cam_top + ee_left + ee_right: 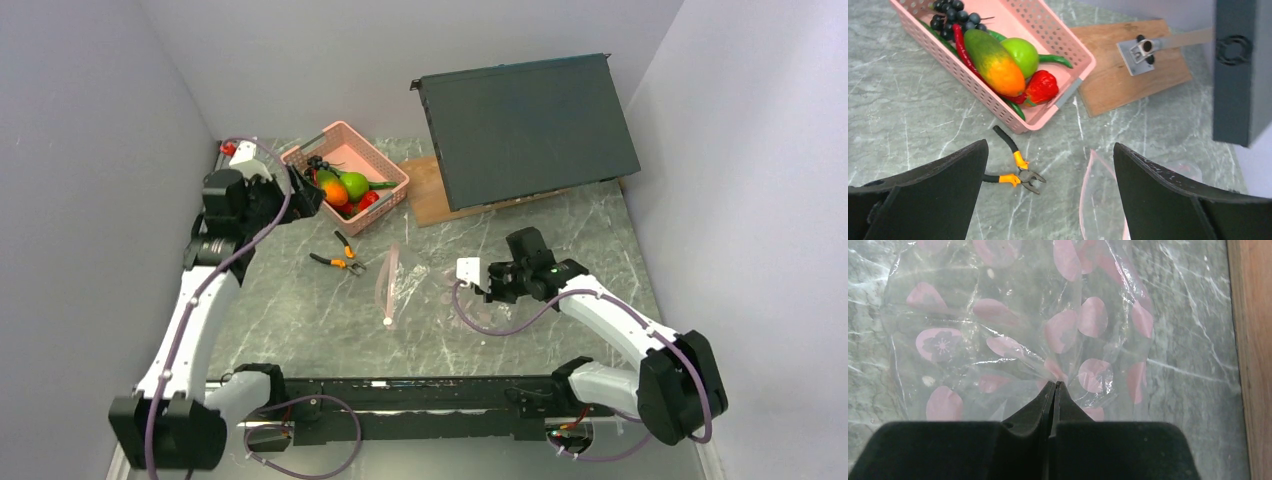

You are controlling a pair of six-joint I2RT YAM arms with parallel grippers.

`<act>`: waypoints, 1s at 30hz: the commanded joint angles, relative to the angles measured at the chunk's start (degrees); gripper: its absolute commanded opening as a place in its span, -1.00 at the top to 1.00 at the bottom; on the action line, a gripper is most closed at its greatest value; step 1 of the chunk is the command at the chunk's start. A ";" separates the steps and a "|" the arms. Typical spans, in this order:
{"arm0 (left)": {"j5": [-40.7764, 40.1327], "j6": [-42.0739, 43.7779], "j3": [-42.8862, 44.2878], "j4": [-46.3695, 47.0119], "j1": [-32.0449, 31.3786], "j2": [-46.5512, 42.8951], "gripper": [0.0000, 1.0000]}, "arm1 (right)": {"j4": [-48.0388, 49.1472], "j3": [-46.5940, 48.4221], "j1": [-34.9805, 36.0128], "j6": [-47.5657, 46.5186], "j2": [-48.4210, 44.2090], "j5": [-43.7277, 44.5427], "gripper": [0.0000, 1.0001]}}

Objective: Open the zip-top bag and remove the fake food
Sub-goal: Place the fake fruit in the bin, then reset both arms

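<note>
The left end effector (pixel 303 196) is held released, jaws spread wide, above the bench (pixel 300 320) just beside the near corner of the pink basket (pixel 392 172). Nothing is seen between its fingers (pixel 948 190) in the left wrist view.

The right end effector (pixel 466 274) is clenched, fingertips (pixel 1048 395) pressed together on a fold of the zip-top bag (pixel 400 285); the film is seen puckering toward the tips in the right wrist view. The bag (pixel 1018 330) is laid crumpled on the bench near the middle, with its pink zip strip (pixel 385 285) on the side away from that end effector.

The fake food (pixel 345 186) is piled in the basket, well apart from the bag: mango (pixel 995 62), green apple (pixel 1022 55), red piece (pixel 1042 86), dark grapes (pixel 953 15), red chili (pixel 960 45), green pepper (pixel 1054 59).

Orange-handled pliers (pixel 340 261) are laid on the bench between basket and bag. A wooden board (pixel 428 190) is seen beside the basket, with a dark flat box (pixel 530 130) propped tilted on it.
</note>
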 commanded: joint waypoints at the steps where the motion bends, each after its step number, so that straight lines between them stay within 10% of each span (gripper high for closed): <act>1: 7.05 2.10 -3.26 1.78 0.64 -7.18 -0.98 | -2.10 0.45 -4.74 -1.34 -3.72 -3.28 1.00; 11: 7.32 10.83 -12.62 -3.97 0.58 -23.65 -0.97 | -2.76 0.03 -26.21 -0.83 -9.80 -6.08 0.83; 19: 6.74 12.93 -19.16 -5.57 0.61 -30.76 -0.97 | -5.23 2.09 -38.54 1.17 -12.80 -10.97 -0.38; 30: 5.64 12.86 -20.56 -5.98 0.52 -36.37 -0.98 | -17.07 19.08 -42.66 22.88 -21.45 -18.32 -0.99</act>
